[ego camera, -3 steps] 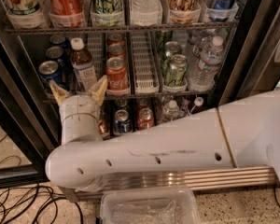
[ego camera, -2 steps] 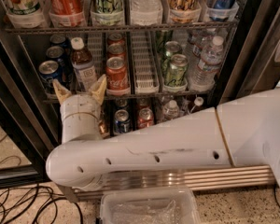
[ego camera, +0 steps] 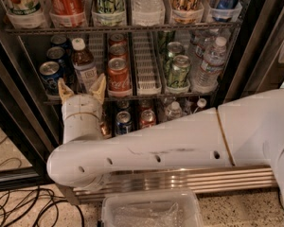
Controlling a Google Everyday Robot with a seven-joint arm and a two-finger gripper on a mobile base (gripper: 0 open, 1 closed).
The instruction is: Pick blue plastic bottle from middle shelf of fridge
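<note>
The blue plastic bottle (ego camera: 84, 65), with white cap, dark liquid and blue-and-white label, stands upright on the middle shelf (ego camera: 146, 74) of the fridge (ego camera: 19, 122), between a row of blue cans (ego camera: 51, 74) and a row of red cans (ego camera: 118, 72). My gripper (ego camera: 81, 88) is open just in front of the bottle, at the shelf's front edge, its two tan fingertips (ego camera: 99, 86) pointing up on either side of the bottle's lower part. The fingers do not grip it. My white arm (ego camera: 170, 145) crosses the lower half of the view.
Green cans (ego camera: 178, 70) and clear water bottles (ego camera: 210, 63) fill the shelf's right side. Mostly drink cans (ego camera: 66, 4) stand on the rack above, small cans (ego camera: 132, 119) on the rack below. A clear plastic tub (ego camera: 151, 212) and black cables (ego camera: 19, 207) lie on the floor.
The gripper has shifted very slightly toward the bottle and closed somewhat; otherwise nothing has visibly changed.
</note>
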